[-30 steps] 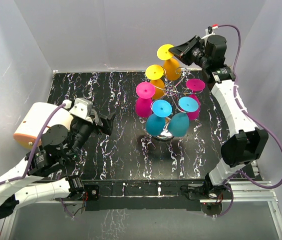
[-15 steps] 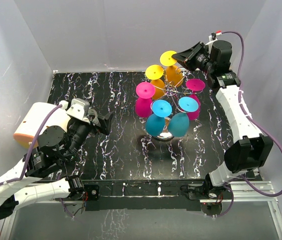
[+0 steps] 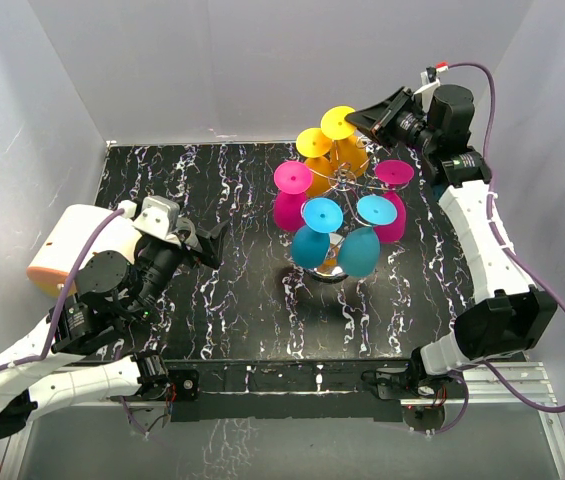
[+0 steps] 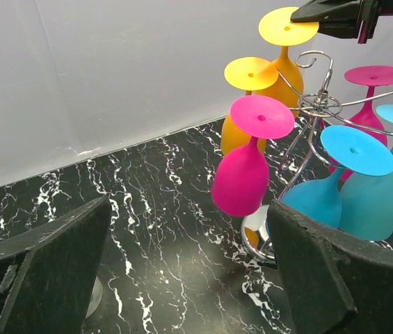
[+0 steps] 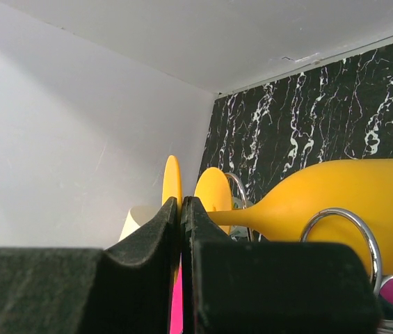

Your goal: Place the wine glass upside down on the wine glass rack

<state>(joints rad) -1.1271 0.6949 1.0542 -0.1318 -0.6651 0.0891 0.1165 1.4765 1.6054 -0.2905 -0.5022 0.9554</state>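
Observation:
The wine glass rack (image 3: 342, 182) is a silver wire stand on a shiny disc base (image 3: 330, 268) at the table's middle right. Pink, blue and yellow glasses hang on it upside down. My right gripper (image 3: 362, 117) is shut on the flat yellow foot (image 3: 339, 122) of an orange wine glass (image 3: 350, 155), held upside down at the rack's far side among the wire arms. In the right wrist view the fingers (image 5: 181, 205) pinch the foot (image 5: 171, 181) edge-on. My left gripper (image 3: 212, 243) is open and empty, left of the rack, which shows in its wrist view (image 4: 319, 106).
A cream and orange object (image 3: 67, 250) lies at the table's left edge. Grey walls close the back and both sides. A pink glass (image 3: 287, 210) and a blue glass (image 3: 312, 248) hang on the rack's near left side. Black marble tabletop (image 3: 212, 180) surrounds the rack.
My right gripper has carried the orange glass nearer and slightly right, from the rack's far edge in among its wire arms. The left arm has barely moved.

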